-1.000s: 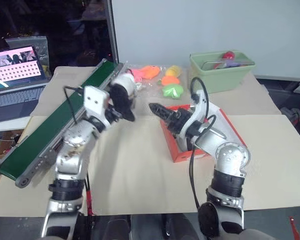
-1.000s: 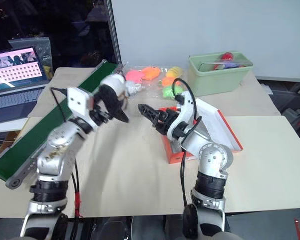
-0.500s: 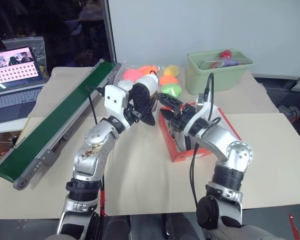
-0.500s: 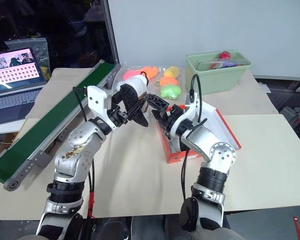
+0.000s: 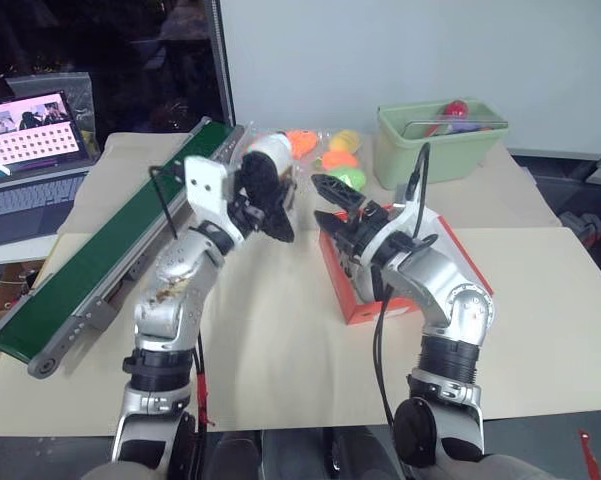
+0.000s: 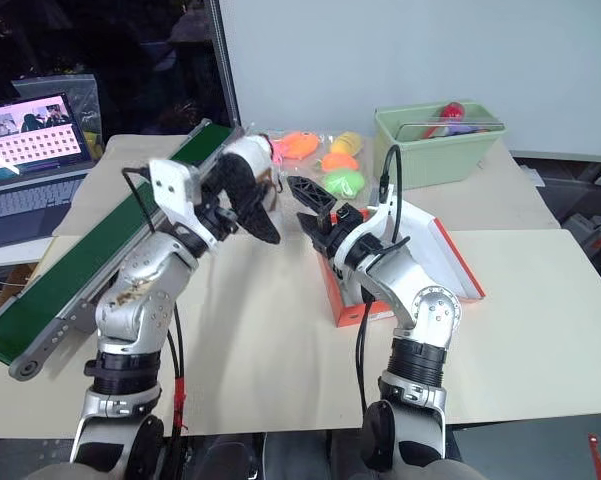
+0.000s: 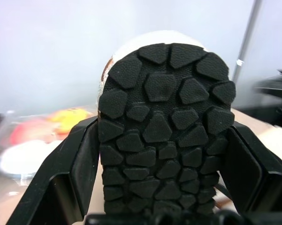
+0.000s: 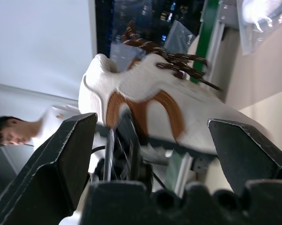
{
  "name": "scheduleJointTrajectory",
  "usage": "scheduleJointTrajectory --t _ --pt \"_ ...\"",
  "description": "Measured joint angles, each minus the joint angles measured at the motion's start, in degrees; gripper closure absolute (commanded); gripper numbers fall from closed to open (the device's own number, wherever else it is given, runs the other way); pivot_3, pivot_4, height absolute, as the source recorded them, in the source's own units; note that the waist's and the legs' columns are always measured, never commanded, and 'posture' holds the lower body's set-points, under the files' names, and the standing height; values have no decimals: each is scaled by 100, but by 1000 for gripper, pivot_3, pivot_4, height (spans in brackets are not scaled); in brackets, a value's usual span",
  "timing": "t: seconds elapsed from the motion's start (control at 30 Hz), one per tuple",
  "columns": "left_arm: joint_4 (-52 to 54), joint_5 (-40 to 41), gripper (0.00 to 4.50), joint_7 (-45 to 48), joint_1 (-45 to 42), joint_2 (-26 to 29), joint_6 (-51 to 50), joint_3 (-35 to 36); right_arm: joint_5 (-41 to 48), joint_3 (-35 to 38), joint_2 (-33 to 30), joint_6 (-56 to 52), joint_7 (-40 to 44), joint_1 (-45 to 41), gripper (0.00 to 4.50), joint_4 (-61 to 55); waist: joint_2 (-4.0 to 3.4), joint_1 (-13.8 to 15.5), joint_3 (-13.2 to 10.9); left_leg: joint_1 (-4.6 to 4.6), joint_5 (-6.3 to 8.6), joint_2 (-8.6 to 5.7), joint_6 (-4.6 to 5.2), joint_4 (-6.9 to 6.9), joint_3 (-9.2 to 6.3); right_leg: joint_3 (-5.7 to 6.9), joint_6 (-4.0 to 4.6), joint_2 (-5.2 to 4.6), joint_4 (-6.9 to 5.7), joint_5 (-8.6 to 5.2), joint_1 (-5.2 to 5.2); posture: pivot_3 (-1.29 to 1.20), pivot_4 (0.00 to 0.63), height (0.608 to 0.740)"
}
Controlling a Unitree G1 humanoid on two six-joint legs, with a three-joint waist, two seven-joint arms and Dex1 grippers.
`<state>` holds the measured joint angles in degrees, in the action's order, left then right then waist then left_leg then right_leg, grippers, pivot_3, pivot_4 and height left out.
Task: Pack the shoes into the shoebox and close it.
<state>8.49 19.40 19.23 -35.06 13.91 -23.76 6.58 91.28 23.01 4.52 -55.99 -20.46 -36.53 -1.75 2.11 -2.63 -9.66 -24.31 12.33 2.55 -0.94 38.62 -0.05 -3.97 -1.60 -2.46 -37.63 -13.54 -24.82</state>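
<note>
- One shoe is clamped between the fingers of the left gripper, raised above the table, black lugged sole turned toward the wrist
- White upper with brown trim and brown laces is seen from the right wrist
- Right gripper is held just beside the shoe, jaws spread wide, nothing gripped
- Shoebox is lying open on the table under the right arm, lid folded back
- Green bin and coloured toys are set behind

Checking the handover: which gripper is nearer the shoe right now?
Left. The left gripper is clamped on the shoe, sole toward its wrist camera; the right gripper hangs open beside it, above the shoebox.
</note>
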Motion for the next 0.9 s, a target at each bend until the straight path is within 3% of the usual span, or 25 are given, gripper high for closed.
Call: scheduleJointTrajectory --t 0.1,0.2,0.37,0.57,0.9 --pt "-261 -2 801 2 -381 156 37 166 -926 -767 -649 -26 554 163 0 -302 -4 2 -2 -3 0 -2 0 -8 1 0 -2 -2 11 -1 0 0 150 729" --pt "-538 4 801 54 -495 188 73 235 -2812 -2299 -1860 257 1477 152 0 -1041 -6 10 -4 -4 0 -3 0 -23 1 0 -4 -2 26 -2 -3 0 150 729" --pt "-675 27 801 229 -570 127 70 65 -5997 -4494 -3110 1591 2432 -253 0 -1390 -6 10 -4 -14 0 -3 0 -41 3 0 -3 -2 45 0 -16 0 150 729" --pt "-683 50 801 343 -591 85 9 -82 -7721 -4969 -3230 2681 3006 -430 0 -1212 -5 26 -4 -18 0 -2 0 -48 3 -2 -3 -3 52 0 -19 0 150 729" --pt "-681 95 801 428 -616 -37 -22 -289 -8183 -4610 -2351 2793 3390 -536 0 -819 -5 43 -4 -17 0 -2 0 -48 3 -1 -1 -4 48 2 -19 0 150 729"
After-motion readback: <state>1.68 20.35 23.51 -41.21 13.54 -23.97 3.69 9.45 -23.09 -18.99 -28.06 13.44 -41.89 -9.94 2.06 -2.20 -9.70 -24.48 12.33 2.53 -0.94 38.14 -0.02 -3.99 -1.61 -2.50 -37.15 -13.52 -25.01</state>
